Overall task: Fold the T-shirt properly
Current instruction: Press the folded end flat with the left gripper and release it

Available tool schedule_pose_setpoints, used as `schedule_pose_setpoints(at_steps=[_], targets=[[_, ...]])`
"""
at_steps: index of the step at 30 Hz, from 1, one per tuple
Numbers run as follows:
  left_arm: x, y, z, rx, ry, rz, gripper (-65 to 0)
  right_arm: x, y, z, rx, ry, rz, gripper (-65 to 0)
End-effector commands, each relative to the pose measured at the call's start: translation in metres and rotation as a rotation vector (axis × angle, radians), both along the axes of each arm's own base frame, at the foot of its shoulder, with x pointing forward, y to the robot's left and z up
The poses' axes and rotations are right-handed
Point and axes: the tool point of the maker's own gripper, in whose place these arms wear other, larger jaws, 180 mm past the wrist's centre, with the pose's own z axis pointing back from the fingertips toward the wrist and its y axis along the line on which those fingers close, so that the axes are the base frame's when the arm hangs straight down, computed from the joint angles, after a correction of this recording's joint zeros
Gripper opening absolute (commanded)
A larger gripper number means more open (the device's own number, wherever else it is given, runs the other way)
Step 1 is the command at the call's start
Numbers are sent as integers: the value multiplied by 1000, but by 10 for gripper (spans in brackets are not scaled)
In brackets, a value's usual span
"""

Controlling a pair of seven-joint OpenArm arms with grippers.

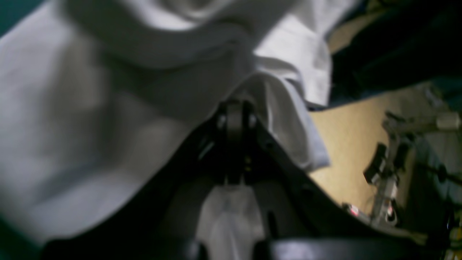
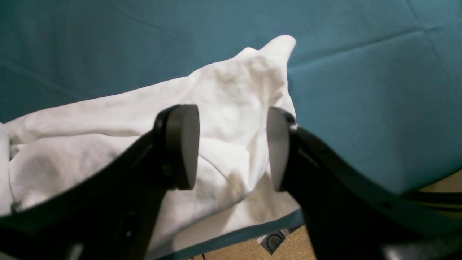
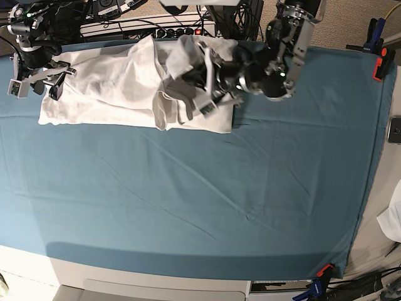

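Note:
The white T-shirt (image 3: 106,88) lies crumpled along the back left of the teal-blue sheet (image 3: 188,200). My left gripper (image 3: 200,86) is at the shirt's right end. In the left wrist view it (image 1: 236,121) is shut on a fold of the shirt (image 1: 90,119), lifted off the sheet, with cloth bunched between the fingers. My right gripper (image 3: 36,83) hovers over the shirt's left end. In the right wrist view it (image 2: 232,148) is open, its pads (image 2: 186,144) apart just above the wrinkled shirt (image 2: 231,94) near the table edge.
Power strips and cables (image 3: 156,28) run along the back edge. Orange clamps (image 3: 379,63) hold the sheet at the right. A small white fabric scrap (image 3: 391,219) lies off the right edge. In the left wrist view, tan floor and a stand (image 1: 386,169) lie beyond the table.

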Motion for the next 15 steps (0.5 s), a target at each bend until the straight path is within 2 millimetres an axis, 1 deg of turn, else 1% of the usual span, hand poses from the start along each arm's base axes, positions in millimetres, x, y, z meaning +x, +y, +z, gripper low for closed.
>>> schedule_pose_setpoints(at_steps=[1, 3, 5, 8, 10, 12, 15], targets=[[-3, -11, 13, -53, -21, -21, -650, 5, -2, 11, -21, -40, 8, -349], [-17, -21, 14, -67, -13, -72, -650, 5, -2, 11, -22, -40, 8, -349], [-32, -32, 20, -112, -8, -139, -650, 5, -2, 11, -22, -42, 8, -350], [-54, -47, 38, -224, -2, -242, -650, 5, -2, 12, -23, -44, 8, -349], [-66, -52, 53, -303, 1, -304, -650, 5, -2, 11, -23, -43, 8, -349], [-72, -54, 63, -347, -13, -343, -650, 5, -2, 12, -23, -44, 8, -349], [-72, -56, 73, -364, -49, -353, -650, 5, -2, 11, -23, -43, 8, -349]])
